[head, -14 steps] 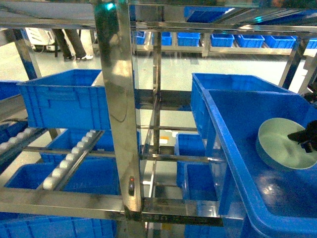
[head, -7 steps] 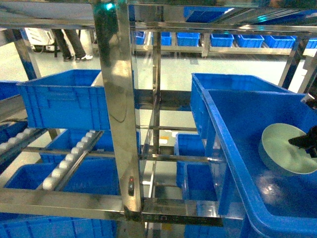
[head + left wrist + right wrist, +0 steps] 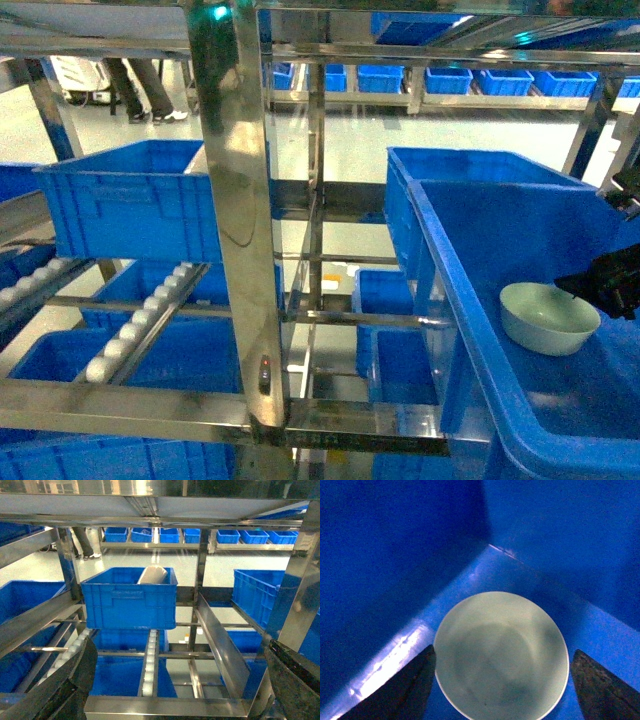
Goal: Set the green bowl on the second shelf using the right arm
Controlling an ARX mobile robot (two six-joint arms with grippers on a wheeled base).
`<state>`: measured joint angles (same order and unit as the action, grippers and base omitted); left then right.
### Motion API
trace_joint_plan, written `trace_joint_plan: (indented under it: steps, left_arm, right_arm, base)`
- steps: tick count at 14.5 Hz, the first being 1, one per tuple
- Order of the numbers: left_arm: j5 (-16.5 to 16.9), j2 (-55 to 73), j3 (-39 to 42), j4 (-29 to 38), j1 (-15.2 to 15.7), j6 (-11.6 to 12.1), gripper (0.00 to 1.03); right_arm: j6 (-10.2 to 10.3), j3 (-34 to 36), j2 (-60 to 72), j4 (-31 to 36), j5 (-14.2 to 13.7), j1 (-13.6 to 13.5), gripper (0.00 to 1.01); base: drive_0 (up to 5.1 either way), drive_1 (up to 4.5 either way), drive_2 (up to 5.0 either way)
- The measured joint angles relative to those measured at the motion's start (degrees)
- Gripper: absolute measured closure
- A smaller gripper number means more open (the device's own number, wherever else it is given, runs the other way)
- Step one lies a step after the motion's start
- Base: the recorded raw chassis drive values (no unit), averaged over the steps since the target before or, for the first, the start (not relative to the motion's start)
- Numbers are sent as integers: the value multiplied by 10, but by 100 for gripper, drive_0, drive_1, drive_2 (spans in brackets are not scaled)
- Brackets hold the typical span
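Observation:
The pale green bowl (image 3: pixel 549 317) sits upright on the floor of a big blue crate (image 3: pixel 470 260) at the right of the steel rack's second shelf (image 3: pixel 340 415). My right gripper (image 3: pixel 603 284) hovers just right of the bowl's rim, black and open. In the right wrist view the green bowl (image 3: pixel 501 655) lies between the two fingers (image 3: pixel 412 685), which stand wider than it and apart from it. My left gripper (image 3: pixel 175 700) is open with nothing between its fingers, facing the rack's front rail (image 3: pixel 165 706).
A blue crate (image 3: pixel 135 205) holding a white object (image 3: pixel 152 575) stands on the roller rails (image 3: pixel 140 320) at the left. A steel upright (image 3: pixel 240 220) divides the rack. More blue crates (image 3: pixel 395 335) sit below and on far shelves (image 3: pixel 450 80). A person's legs (image 3: pixel 145 85) show at back left.
The bowl, tilted and gripped a second ago, has come down upright onto the crate floor. My right gripper has let go of it and drawn back slightly to the right.

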<state>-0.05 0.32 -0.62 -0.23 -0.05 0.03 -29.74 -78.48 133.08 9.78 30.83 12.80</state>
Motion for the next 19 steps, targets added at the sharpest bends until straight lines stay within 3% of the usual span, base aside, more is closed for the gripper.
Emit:
trace_joint_plan:
  steps: [1,2,3,4,7,13,16,17,18,19]
  left_arm:
    - [0,0,0,0,0,0,5]
    - [0,0,0,0,0,0,5]
    - [0,0,0,0,0,0,5]
    - [0,0,0,0,0,0,5]
    - [0,0,0,0,0,0,5]
    - [0,0,0,0,0,0,5]
    - [0,0,0,0,0,0,5]
    - [0,0,0,0,0,0,5]
    - [0,0,0,0,0,0,5]
    - [0,0,0,0,0,0,5]
  right_arm:
    - [28,26,-16,33,-18,-6,11]
    - [85,80,-61,97,-47,-11,1]
    - [115,126,-111,142,-67,-10,4]
    - [132,178,-159,186,-71,-7,3]
    - [143,348,-266,226,-78,7,3]
    - [159,493,-429,256,-81,7,3]
    - [185,573,-573,212,-66,8,3]
    - [226,626,-803,84,-58,-2,3]
    - [240,687,-1041,-86,-2,22,3]
    - [238,691,-1100,-134,28,53,3]
  base:
    - [0,0,0]
    - [0,0,0]
    - [0,0,0]
    - [0,0,0]
    - [0,0,0]
    - [0,0,0]
    - [0,0,0]
    - [0,0,0]
    - [0,0,0]
    - [0,0,0]
